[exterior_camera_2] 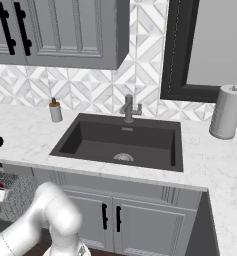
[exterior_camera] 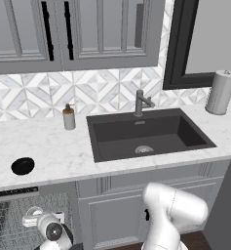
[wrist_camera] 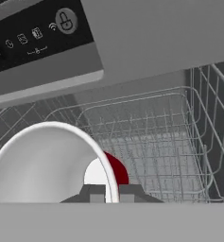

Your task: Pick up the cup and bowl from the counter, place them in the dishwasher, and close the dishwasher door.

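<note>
While pinched by its rim, cup (wrist_camera: pixel 47 160) mouth faces the camera.

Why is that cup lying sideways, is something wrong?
Nothing is spilled or broken. The small red cup with the whitish inside is tipped because the fingers pinch its rim over the grey wire dishwasher rack.

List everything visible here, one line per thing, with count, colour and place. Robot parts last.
Small red cup with whitish inside: one, held in the pincer, above the rack.
Glossy black bowl: one, on the counter's left part.
White marble counter: one, around the sink.
Dark rectangular sink: one, set in the counter.
Grey faucet: one, behind the sink.
Brown-topped grey soap dispenser: one, left of the sink.
Grey paper towel roll: one, right of the sink.
Grey wire dishwasher rack: one, below the control strip.
Pincer: one, dark, shut on the cup's rim.
</note>
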